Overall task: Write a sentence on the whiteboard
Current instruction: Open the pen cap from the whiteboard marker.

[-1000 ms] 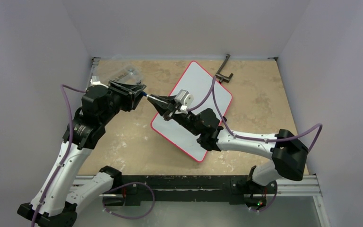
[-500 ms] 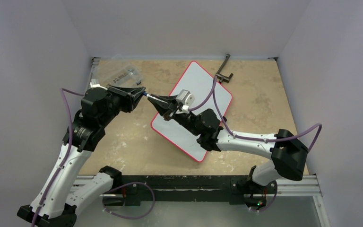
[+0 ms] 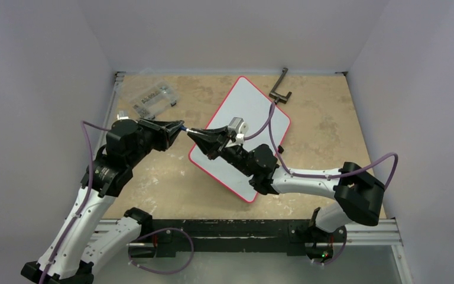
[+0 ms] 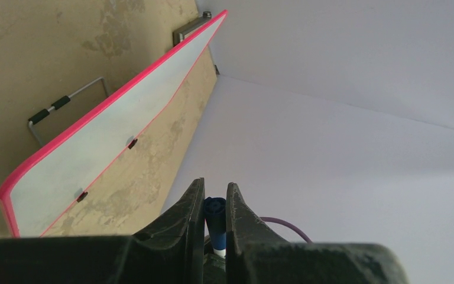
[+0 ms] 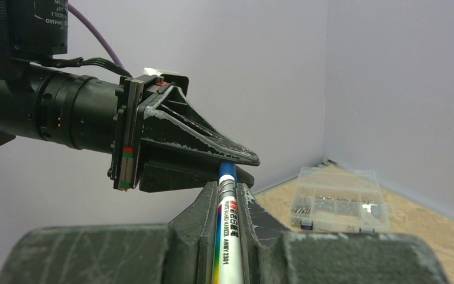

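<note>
Meeting tip to tip above the desk [image 3: 165, 177], the left jaws and the right jaws both pinch one marker [image 5: 224, 236]. The right pair is clamped round its white printed barrel, and the left pair is closed on its blue end. The fingers [image 5: 201, 145] are black wedges, scuffed pale along their edges (the right wrist view shows the wear best). The whiteboard [image 3: 248, 100] lies flat on the mottled tan desk, turned diagonally, with its near half under the right arm [image 3: 307, 173]. It is a smooth white rectangle with rounded corners and a thin red rim.

From above, the marker is only a short dark sliver between the two tips. Only the right wrist view shows the lettering and the rainbow stripe down the barrel. It also shows a clear plastic organiser box [image 5: 340, 204], divided into many small compartments, near the desk's far left corner. The left wrist view sees the board almost edge-on, picking out small black clips [image 4: 132, 143] on its rim and a bent wire handle [image 4: 59, 102] with black grips beyond it.
</note>
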You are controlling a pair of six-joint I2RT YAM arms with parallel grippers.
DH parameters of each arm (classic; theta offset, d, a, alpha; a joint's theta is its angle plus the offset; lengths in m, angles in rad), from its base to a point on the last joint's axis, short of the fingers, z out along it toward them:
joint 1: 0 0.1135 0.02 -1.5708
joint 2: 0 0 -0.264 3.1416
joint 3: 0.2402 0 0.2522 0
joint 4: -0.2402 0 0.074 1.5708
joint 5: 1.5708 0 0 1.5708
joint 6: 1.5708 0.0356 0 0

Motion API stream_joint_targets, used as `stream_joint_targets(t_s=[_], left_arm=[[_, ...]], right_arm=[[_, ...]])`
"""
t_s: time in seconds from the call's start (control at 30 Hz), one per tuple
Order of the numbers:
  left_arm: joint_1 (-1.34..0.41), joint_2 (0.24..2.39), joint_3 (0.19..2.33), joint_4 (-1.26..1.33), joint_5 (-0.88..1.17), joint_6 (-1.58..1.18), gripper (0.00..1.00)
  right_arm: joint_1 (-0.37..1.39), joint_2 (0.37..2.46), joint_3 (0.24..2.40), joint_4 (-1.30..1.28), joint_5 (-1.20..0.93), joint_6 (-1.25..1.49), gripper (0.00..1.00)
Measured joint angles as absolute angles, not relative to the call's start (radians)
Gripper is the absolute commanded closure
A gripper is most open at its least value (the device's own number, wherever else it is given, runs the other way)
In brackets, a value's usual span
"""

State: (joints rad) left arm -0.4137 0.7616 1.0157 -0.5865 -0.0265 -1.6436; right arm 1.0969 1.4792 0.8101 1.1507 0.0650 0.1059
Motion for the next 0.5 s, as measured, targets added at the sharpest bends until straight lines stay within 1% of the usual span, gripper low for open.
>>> stream_joint_targets(t_s=[0.5], left_arm=[[-0.430, 0.738, 0.989, -0.611, -0.046, -1.713, 1.00]], right_arm=[[1.097, 1.479, 0.770, 1.191, 0.060, 0.197, 1.00]])
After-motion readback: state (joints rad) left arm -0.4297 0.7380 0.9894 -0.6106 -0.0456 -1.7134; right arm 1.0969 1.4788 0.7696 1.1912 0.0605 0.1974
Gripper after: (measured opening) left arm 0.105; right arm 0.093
